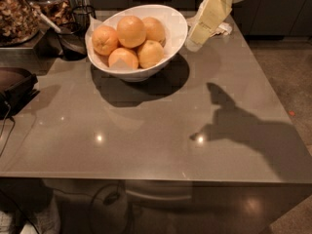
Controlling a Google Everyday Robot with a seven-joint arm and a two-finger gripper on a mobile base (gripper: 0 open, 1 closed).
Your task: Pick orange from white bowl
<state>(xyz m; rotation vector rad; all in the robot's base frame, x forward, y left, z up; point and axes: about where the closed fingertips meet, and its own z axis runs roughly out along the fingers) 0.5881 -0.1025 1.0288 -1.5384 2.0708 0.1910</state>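
The white bowl [174,33] stands at the back middle of the grey table [161,130]. It holds several oranges, heaped together; the topmost orange [130,30] sits in the middle of the heap. My gripper [196,41] is cream-coloured and comes down from the top right. It hangs in the air just to the right of the bowl's rim, higher than it, pointing down and to the left. It holds nothing and touches no orange. Its shadow falls on the table at the right.
A dark glass jar of brown bits [17,13] stands at the back left, with a small black pot [73,40] beside the bowl. A black object [14,89] lies at the left edge. Crumpled white paper [225,29] lies behind the gripper. The table ends at the right above the floor.
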